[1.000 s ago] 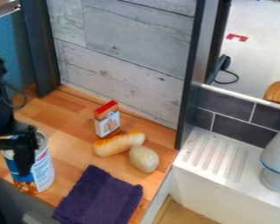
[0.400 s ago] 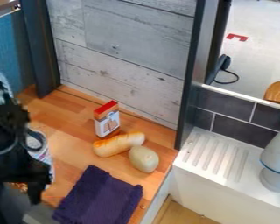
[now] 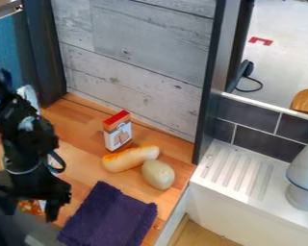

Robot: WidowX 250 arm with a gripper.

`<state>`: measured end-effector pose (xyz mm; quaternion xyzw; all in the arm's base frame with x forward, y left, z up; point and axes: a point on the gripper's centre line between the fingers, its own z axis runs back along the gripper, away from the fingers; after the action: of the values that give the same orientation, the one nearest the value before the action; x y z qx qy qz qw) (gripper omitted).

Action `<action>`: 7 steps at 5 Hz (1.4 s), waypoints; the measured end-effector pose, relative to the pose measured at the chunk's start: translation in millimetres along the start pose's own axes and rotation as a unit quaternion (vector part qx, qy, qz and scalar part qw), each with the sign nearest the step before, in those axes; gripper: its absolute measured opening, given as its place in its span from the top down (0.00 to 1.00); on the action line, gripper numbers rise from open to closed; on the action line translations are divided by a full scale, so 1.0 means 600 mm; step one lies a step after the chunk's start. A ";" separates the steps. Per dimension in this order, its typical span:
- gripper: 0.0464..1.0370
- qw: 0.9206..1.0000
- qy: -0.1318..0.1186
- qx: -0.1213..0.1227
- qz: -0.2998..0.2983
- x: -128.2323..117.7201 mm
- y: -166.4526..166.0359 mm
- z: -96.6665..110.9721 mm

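Black and angular, the hand is at the lower left of the view, right at the can, whose orange printed lower part shows between its fingers. The work looks to be at an early point: the can seems to stand at the near edge of the wooden counter, and neither a secure hold nor a lift can be made out, so both seem still undone. The hand is spread wide, one finger to each side of that orange part; whether either touches the can, I cannot tell.

Just beside the hand, the purple cloth lies flat. Farther back, the small box with a red top is upright, with the bread loaf on its side just in front of it and the pale potato close against the loaf.
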<state>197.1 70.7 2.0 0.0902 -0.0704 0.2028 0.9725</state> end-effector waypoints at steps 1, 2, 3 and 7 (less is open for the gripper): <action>0.04 1.000 -0.005 0.007 0.015 0.021 0.018 -0.008; 0.04 1.000 -0.008 0.009 0.023 0.049 0.043 -0.016; 0.04 1.000 -0.005 0.006 0.024 0.072 0.041 -0.028; 0.04 0.999 -0.009 -0.021 0.027 0.211 0.075 -0.060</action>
<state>297.4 166.9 -4.7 0.0694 -0.0863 0.2262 0.9678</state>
